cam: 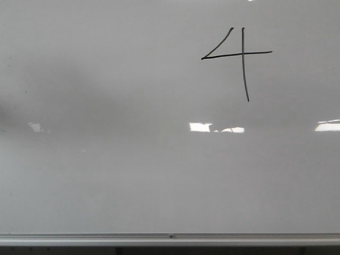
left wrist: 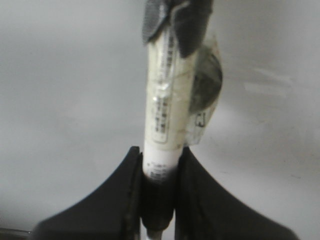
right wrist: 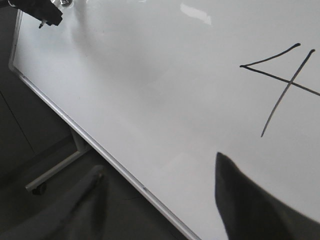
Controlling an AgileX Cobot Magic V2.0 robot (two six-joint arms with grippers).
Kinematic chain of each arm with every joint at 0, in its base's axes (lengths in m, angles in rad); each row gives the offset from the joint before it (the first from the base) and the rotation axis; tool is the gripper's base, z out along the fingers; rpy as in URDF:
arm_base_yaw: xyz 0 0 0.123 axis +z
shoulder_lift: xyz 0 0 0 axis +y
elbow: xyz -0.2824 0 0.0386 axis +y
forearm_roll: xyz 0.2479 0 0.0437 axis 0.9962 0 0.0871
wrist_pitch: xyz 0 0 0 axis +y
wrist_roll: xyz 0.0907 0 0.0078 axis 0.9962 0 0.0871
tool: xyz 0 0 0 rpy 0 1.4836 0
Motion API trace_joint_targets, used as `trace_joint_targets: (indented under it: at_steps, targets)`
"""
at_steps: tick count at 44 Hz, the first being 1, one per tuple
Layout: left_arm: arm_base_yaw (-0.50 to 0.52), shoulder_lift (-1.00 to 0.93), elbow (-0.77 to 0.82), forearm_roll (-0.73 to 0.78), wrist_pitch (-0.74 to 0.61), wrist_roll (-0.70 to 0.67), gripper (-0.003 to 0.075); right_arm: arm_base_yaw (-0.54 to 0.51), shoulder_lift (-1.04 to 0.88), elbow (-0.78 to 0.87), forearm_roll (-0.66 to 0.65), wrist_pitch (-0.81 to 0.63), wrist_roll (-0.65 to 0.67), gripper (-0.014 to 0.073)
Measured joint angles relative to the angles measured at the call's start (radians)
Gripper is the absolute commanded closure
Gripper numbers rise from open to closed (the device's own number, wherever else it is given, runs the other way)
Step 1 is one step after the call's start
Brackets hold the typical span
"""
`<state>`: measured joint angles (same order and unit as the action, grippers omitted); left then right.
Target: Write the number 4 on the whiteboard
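Number 4 drawn on the whiteboard; left gripper clamped on a marker, right gripper spread and empty.

The whiteboard [cam: 106,175] fills the front view, with its silver bottom rail [cam: 170,237] running along the lower edge. The number 4 [cam: 241,56] sits in the upper right part of the board: a slanted stroke, a horizontal stroke and a long vertical stroke, open at the top, in thin black line. Bright rectangular light reflections [cam: 200,127] lie below it. In the left wrist view, the left gripper [left wrist: 159,172] has both fingers closed against the white barrel of a marker [left wrist: 162,115]. In the right wrist view, the right gripper [right wrist: 160,200] has its fingers well apart with nothing between them, near the board's rail.
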<state>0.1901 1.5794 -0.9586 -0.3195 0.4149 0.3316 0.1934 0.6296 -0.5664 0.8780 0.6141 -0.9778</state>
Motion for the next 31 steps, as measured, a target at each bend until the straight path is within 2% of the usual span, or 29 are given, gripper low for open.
trace_joint_targets:
  at_steps: [2,6,11,17,22,31]
  targets:
    - [-0.006,0.016,0.000,0.000,-0.017,0.000,0.0713,0.000,0.000,0.000,0.000,0.000,0.000,0.0111]
    - [-0.015,0.033,0.000,-0.002,-0.044,-0.002,0.0615,0.000,0.000,0.000,0.000,0.000,0.000,0.0111]
    - [-0.020,0.049,0.000,-0.005,-0.063,-0.004,0.0456,0.000,0.000,0.000,0.000,0.004,0.000,0.0111]
    - [-0.021,0.054,0.000,-0.005,-0.067,-0.004,0.0344,0.000,0.000,0.000,0.000,0.013,0.000,0.0111]
    - [-0.021,0.054,0.000,-0.005,-0.068,-0.004,0.0308,0.000,0.000,0.000,0.000,0.020,0.000,0.0111]
    - [-0.022,0.037,0.000,0.035,-0.050,-0.004,0.0310,0.000,0.000,0.000,0.000,0.022,0.000,0.0111]
